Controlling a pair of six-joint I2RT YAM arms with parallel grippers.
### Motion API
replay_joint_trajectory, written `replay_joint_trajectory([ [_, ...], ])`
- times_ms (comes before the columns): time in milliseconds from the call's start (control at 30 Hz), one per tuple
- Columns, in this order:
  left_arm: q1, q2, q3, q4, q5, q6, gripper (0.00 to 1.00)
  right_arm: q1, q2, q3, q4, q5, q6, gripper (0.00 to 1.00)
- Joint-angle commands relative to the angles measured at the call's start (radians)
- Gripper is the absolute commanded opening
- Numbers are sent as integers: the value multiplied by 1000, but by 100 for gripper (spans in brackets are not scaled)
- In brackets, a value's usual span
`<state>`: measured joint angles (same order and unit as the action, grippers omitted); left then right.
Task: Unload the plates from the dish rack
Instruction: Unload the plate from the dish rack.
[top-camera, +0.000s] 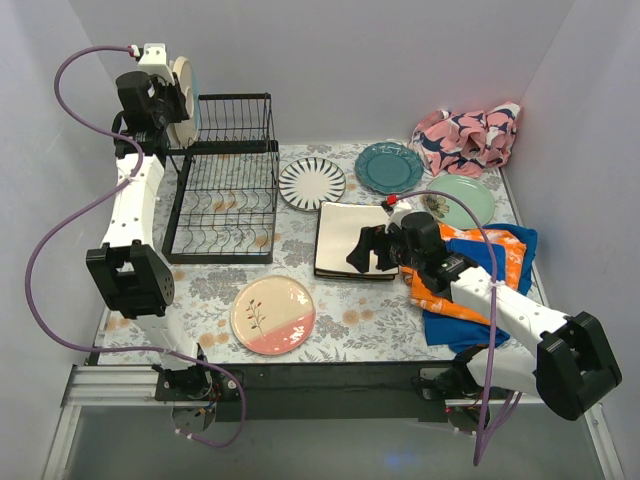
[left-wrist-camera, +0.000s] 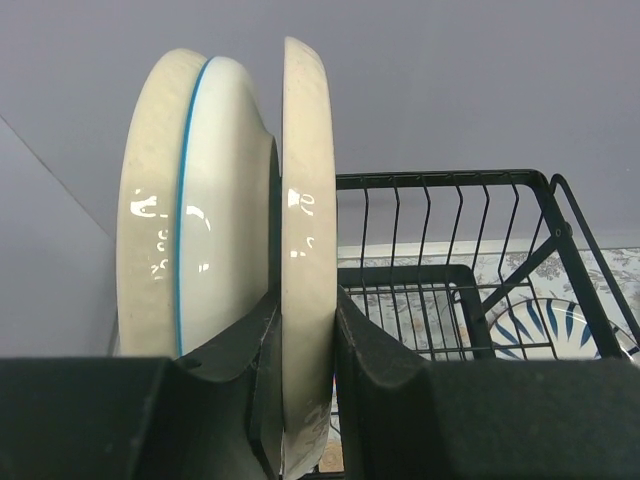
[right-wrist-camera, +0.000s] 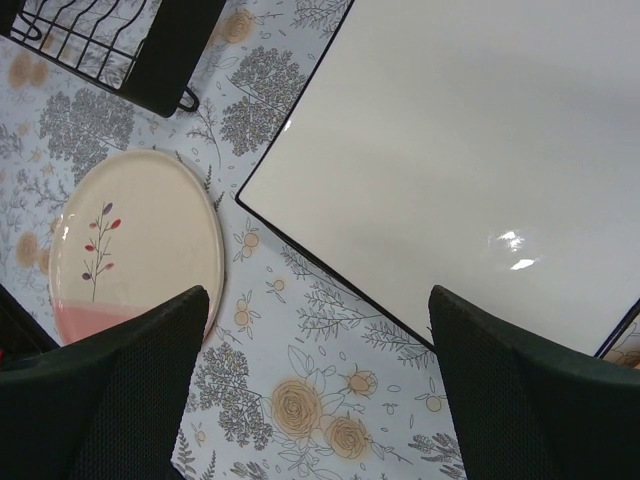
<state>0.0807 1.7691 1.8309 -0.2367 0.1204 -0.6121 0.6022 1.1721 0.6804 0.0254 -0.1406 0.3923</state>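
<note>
Clamping the lower rim of a cream plate (left-wrist-camera: 305, 200) between its fingers, the left gripper (left-wrist-camera: 305, 310) is holding it upright and edge-on, with the plate rising straight up out of the jaws. A blue-rimmed plate (left-wrist-camera: 190, 230) is standing parallel just outside the left finger; whether it is touching I cannot tell. The rack (left-wrist-camera: 450, 260) is lying to this hand's right and below, so the coming move is probably a lift up and away from the wires. The left arm is much the nearer to the rack. The right gripper (right-wrist-camera: 320, 340) is hanging spread and empty, with a square plate (right-wrist-camera: 470, 170) ahead and to its right. The cream plate is looking glossy, thick-lipped and plain.
</note>
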Motion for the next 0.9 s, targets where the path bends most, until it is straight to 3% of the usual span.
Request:
replay_joint_trajectory([
  [0,-30,-16,114,66,68,-15,0,10,9,45,24,15,-15,95],
  [867,-36,-11,185,68,90,26,0,22,26,53,21,30,-24,96],
])
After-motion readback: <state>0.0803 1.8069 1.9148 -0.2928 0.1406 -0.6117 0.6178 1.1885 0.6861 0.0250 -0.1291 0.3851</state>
